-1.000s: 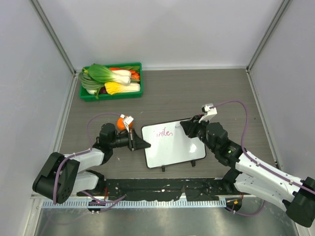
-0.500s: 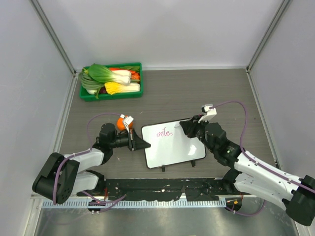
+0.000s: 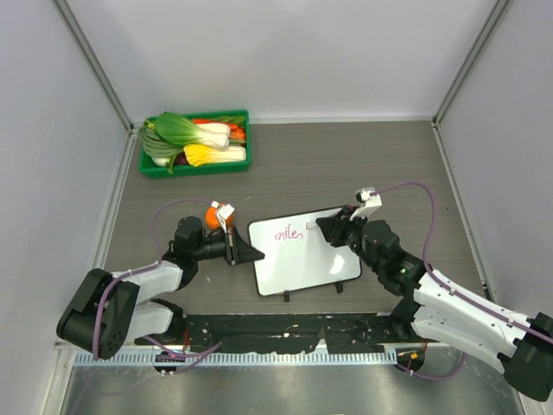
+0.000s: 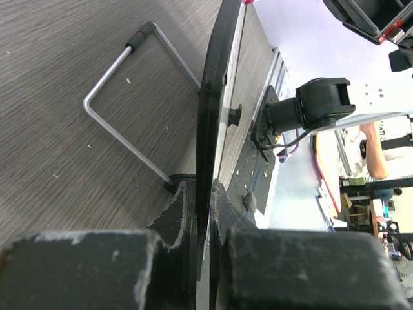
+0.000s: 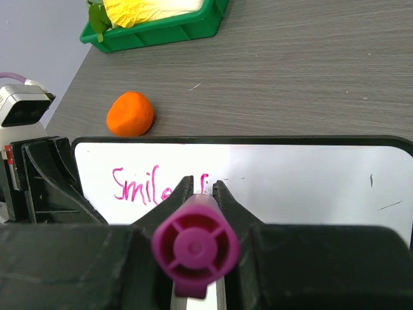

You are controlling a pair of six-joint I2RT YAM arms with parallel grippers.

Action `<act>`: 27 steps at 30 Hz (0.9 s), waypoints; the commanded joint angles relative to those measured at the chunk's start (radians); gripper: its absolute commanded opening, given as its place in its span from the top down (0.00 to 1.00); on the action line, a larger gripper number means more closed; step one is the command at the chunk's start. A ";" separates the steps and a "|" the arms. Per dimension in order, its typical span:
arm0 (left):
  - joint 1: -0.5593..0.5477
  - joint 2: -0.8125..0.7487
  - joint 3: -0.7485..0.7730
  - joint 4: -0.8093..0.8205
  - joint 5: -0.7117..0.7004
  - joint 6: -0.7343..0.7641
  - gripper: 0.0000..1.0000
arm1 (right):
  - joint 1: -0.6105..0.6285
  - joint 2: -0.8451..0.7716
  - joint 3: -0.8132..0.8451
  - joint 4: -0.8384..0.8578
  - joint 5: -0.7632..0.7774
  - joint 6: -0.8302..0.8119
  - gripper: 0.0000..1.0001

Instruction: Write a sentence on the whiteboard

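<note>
Whiteboard (image 3: 304, 252) is sitting near the middle of the table (image 3: 346, 164), a bit toward the near edge, with its two little black feet poking out on the near side. The left gripper (image 3: 253, 252) is pinched tight on the board's left edge. In the left wrist view you can see both fingers (image 4: 184, 213) squeezing the black frame edge-on, with a bent wire stand (image 4: 126, 123) lying on the table beside it.

The right gripper (image 3: 328, 228) is clamped around a magenta marker (image 5: 195, 248), reaching in over the board's far right corner. The right wrist view looks straight down the marker's butt end, with the jaws snug on either side of the barrel.

The sentence (image 5: 139, 187) is pink script up by the board's far left corner. It reads "Smiles" and then a short stroke right where the marker is, and the tip itself is hidden behind the fingers, so I can't tell if it's touching.

There's an orange (image 3: 210, 216) just off the board's far left corner, close behind the left gripper. A green tray (image 3: 197, 164) full of veggies sits in the table's far left corner, well apart from everything
</note>
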State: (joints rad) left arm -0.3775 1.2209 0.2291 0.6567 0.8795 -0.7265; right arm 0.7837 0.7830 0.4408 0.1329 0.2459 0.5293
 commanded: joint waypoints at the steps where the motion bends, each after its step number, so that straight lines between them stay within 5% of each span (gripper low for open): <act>1: 0.005 0.003 -0.002 -0.057 -0.120 0.087 1.00 | 0.002 -0.011 -0.022 -0.041 0.004 0.006 0.99; 27: 0.005 0.022 0.003 -0.048 -0.116 0.084 1.00 | 0.003 -0.033 -0.022 -0.107 0.015 -0.003 0.99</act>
State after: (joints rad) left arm -0.3775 1.2224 0.2291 0.6571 0.8791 -0.7273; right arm 0.7841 0.7563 0.4297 0.0723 0.2016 0.5385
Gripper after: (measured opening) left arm 0.058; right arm 0.206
